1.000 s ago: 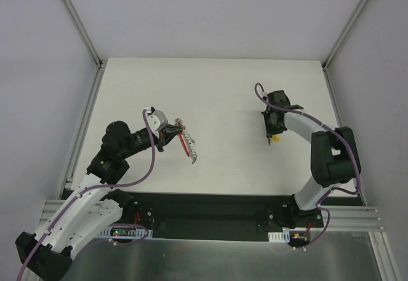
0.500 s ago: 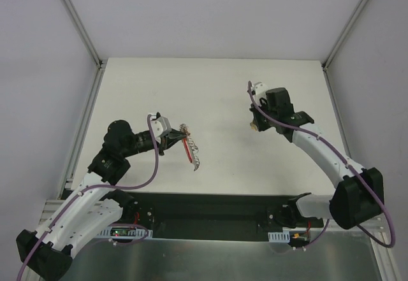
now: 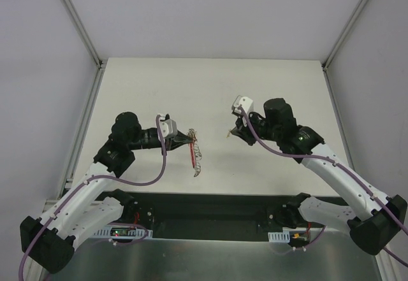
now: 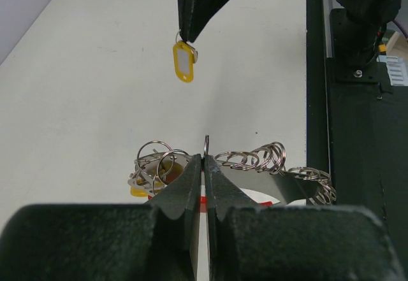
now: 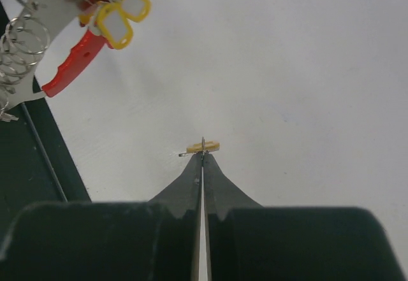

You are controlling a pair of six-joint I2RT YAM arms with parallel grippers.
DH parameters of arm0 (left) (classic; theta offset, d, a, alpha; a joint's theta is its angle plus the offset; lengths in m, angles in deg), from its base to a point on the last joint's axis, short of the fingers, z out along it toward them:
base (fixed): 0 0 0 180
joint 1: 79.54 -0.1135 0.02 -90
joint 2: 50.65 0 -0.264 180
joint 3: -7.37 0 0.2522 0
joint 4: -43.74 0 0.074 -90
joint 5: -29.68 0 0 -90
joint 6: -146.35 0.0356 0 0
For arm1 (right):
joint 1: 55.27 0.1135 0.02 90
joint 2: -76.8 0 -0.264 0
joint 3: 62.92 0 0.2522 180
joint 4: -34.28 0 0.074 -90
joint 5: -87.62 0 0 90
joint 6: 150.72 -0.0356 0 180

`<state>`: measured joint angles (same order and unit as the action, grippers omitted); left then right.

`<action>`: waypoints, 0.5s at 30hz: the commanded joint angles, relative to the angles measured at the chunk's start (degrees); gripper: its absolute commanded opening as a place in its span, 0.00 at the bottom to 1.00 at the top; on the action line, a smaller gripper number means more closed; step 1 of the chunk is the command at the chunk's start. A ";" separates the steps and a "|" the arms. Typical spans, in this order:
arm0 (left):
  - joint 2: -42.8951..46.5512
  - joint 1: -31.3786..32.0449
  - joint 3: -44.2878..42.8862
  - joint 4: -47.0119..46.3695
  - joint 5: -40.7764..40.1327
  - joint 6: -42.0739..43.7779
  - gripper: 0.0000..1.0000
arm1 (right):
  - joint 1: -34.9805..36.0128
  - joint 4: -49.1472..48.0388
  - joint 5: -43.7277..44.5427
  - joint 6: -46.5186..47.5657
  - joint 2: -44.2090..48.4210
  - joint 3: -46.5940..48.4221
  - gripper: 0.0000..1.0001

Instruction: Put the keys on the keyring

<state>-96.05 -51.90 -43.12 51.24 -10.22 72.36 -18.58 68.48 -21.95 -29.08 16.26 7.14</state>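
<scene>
Pinching one wire loop, the left pincer (image 4: 204, 161) holds the keyring (image 4: 274, 169) above the counter (image 3: 217, 90), its springy coils and red band dangling. Facing it but apart, the right pincer (image 5: 202, 160) is clamped on a key (image 5: 203, 146) tag, probably light and slippery, best gripped at its top.
</scene>
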 commanded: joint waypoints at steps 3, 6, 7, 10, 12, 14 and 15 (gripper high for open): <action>-2.75 0.13 -5.63 -0.25 9.56 6.65 0.00 | 4.88 1.26 -5.91 4.48 1.99 2.68 0.01; -3.81 0.66 -6.25 1.25 11.58 8.95 0.00 | 7.43 1.00 -5.57 5.45 2.43 2.68 0.01; -4.07 0.75 -6.33 1.60 11.94 9.30 0.00 | 8.04 1.00 -5.22 5.71 2.44 2.68 0.01; -4.34 1.10 -5.81 1.96 12.91 10.27 0.00 | 11.29 1.00 -4.34 6.68 2.70 2.68 0.01; -4.25 1.36 -5.46 1.96 12.91 10.88 0.00 | 12.53 0.65 -4.16 6.95 2.96 2.42 0.01; -4.08 1.80 -5.02 1.96 12.91 10.97 0.00 | 14.20 -1.19 -4.16 6.86 3.31 1.46 0.01; -4.07 1.98 -4.93 1.96 13.00 10.89 0.00 | 14.98 -1.90 -3.98 6.95 3.32 1.28 0.01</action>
<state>-100.86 -50.96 -46.93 55.02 -1.39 80.25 -6.08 69.84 -25.32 -23.95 17.75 7.20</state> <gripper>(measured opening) 0.008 0.018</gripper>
